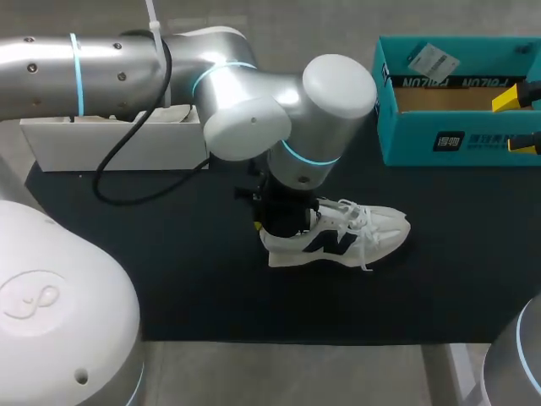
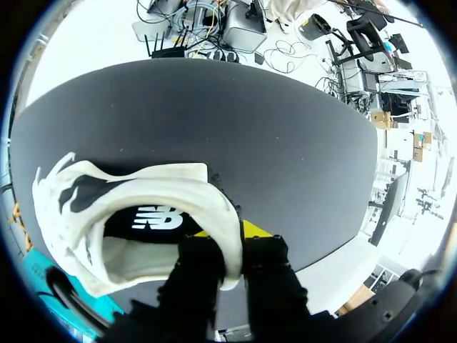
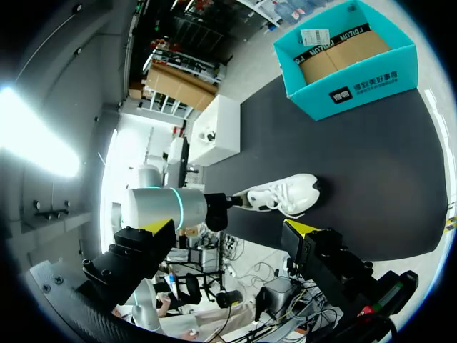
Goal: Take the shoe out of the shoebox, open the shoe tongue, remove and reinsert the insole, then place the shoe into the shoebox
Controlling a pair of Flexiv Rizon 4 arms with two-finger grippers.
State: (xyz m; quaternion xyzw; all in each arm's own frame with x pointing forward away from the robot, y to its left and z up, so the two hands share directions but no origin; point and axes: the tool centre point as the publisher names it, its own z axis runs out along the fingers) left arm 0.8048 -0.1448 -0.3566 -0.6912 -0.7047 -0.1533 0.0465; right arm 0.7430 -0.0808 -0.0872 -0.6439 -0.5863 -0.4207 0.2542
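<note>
— Shoe [image 1: 355, 230]: where did it lie?
— Mid-mat, heel rim pinched in my left gripper [image 2: 228, 234], long axis running right toward the toe. My right gripper [image 3: 230, 230], spread and empty, hung far right by the shoebox [image 1: 456, 142].

Shoe: one, white [image 1: 338, 237].
Shoebox: one, teal [image 1: 423, 139], behind the shoe, toward the right.
White tray: one [image 1: 110, 144], behind the shoe, toward the left.
Black mat: one [image 1: 211, 296], under the shoe.
Grippers: two; left gripper [image 2: 232, 250] at the shoe's heel, right gripper [image 1: 517, 123] well apart from the shoe.
</note>
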